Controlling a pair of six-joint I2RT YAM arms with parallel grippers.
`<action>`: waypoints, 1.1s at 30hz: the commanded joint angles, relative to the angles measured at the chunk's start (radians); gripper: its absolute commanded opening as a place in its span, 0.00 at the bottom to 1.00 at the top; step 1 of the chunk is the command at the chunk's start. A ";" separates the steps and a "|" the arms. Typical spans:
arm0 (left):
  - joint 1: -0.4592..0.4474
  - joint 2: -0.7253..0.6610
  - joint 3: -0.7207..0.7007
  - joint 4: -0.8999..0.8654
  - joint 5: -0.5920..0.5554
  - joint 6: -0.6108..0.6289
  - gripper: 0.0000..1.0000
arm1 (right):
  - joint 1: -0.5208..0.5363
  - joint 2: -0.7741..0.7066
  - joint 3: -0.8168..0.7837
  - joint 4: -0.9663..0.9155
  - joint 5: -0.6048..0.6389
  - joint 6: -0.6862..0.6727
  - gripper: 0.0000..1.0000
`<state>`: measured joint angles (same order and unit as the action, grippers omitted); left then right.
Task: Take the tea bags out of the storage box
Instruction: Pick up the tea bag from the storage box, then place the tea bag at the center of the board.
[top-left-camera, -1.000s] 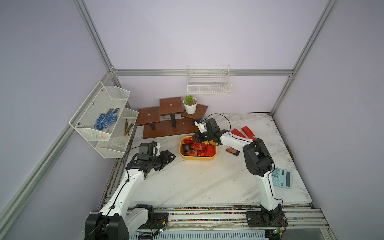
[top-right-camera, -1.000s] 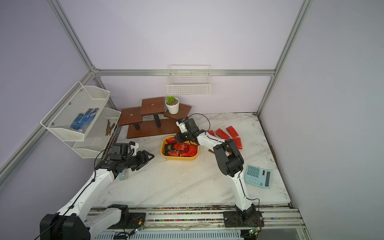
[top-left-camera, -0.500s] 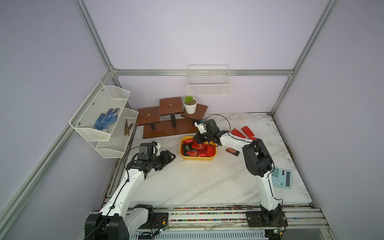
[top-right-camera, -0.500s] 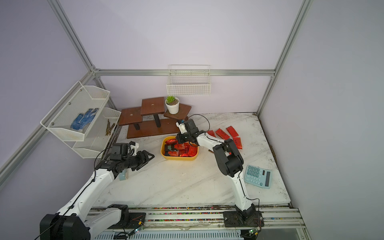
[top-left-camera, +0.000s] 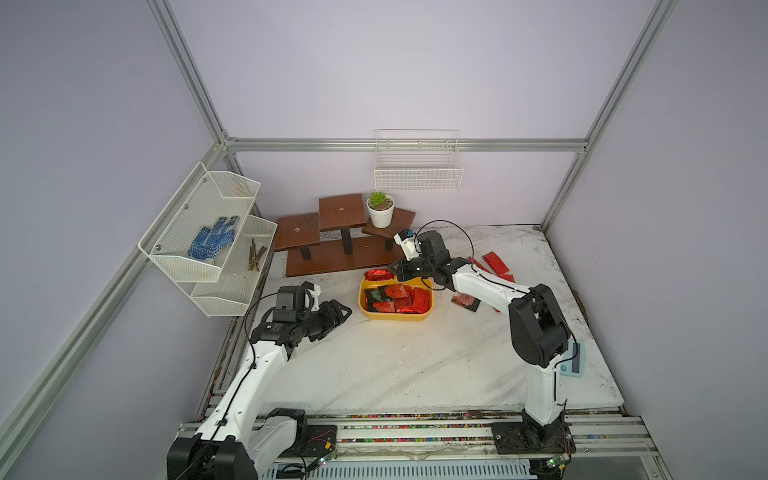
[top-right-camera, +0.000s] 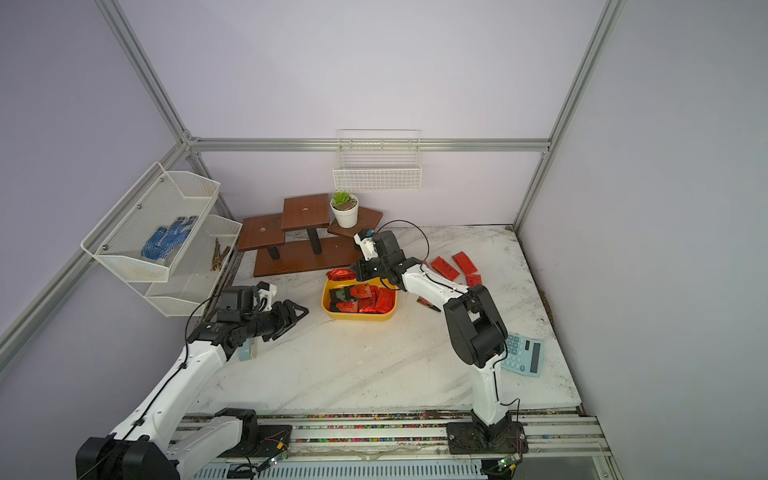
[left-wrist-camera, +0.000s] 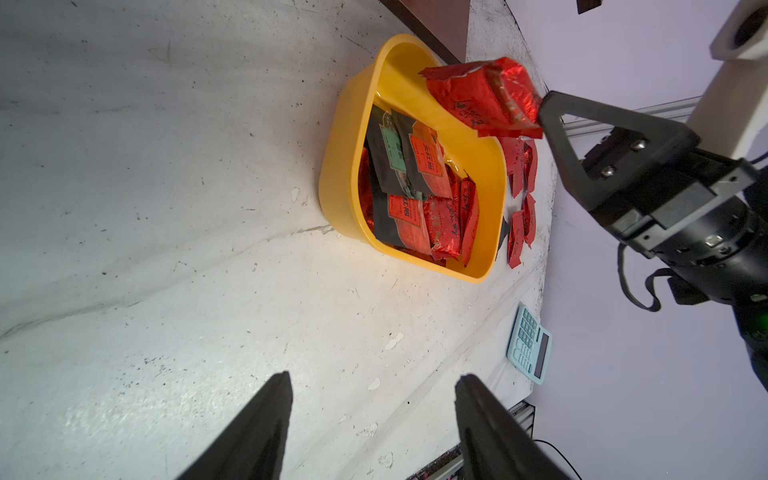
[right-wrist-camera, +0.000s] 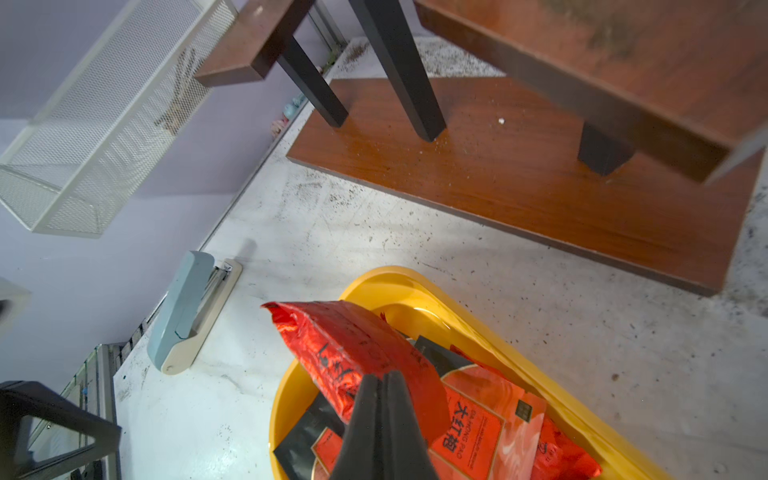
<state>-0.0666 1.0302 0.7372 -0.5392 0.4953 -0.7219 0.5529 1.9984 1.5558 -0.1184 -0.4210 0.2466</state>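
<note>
1. In both top views, the right gripper (top-left-camera: 392, 272) held a red pouch (top-left-camera: 379, 274) over the far-left rim of the box (top-left-camera: 395, 318), raised clear for carrying out. More tea bags (top-left-camera: 399, 299) lay inside.
2. Left wrist view: the left gripper (left-wrist-camera: 372, 390) stood released, parked left of the box, out of the way.
3. Right wrist view: the right jaws were clenched on the pouch's edge, so it hung tilted.

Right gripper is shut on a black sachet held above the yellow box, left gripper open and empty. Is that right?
Not quite: the right gripper is shut on a red foil tea bag, not a black one, as the right wrist view shows. It does hang above the yellow box, and the left gripper is open and empty.
</note>
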 joint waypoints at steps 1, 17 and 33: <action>0.005 -0.017 0.005 0.030 0.023 -0.005 0.66 | 0.009 -0.067 -0.038 0.007 0.032 0.004 0.00; -0.154 0.111 0.101 0.145 -0.013 -0.060 0.65 | -0.052 -0.571 -0.460 -0.083 0.299 0.110 0.00; -0.287 0.131 0.106 0.213 -0.060 -0.102 0.65 | -0.293 -0.851 -0.855 -0.009 0.181 0.582 0.00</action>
<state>-0.3454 1.1912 0.8429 -0.3676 0.4561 -0.8085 0.2741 1.1557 0.7410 -0.1806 -0.1921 0.6617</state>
